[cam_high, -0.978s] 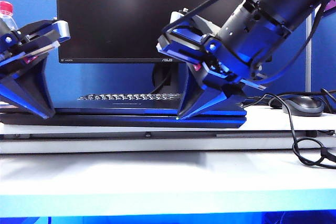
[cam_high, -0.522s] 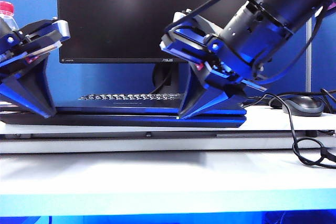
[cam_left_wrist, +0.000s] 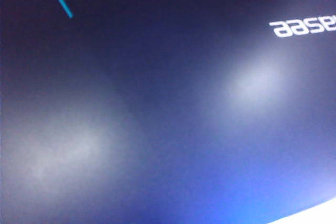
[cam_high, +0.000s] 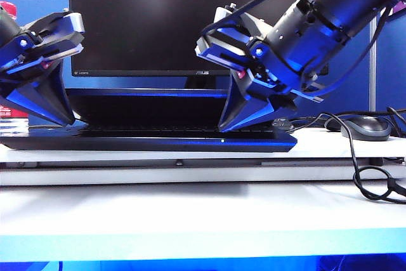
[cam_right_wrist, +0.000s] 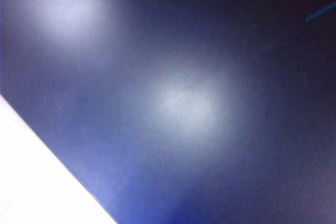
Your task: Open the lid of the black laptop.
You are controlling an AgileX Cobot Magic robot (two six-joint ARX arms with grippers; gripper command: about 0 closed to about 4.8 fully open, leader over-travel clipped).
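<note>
My left claw (cam_high: 60, 115) hooks the lid (cam_high: 149, 103) near the tabletop's (cam_high: 190, 211) left edge; whether its jaws pinch or merely prop I cannot tell. The black laptop (cam_high: 158, 142) lies along the front edge, barely ajar. The lid looks thin, stiff, glossy and probably slippery, so lift by its front edge. My right claw (cam_high: 244, 118) does likewise, grip unclear. A monitor (cam_high: 152, 23) looms close behind; a mouse (cam_high: 366, 126) sits toward the right edge.

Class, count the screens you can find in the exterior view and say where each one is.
2. The ASUS monitor stands at the back; the black laptop's lid, partly raised, sits below it between the two grippers. Others may be hidden.
</note>
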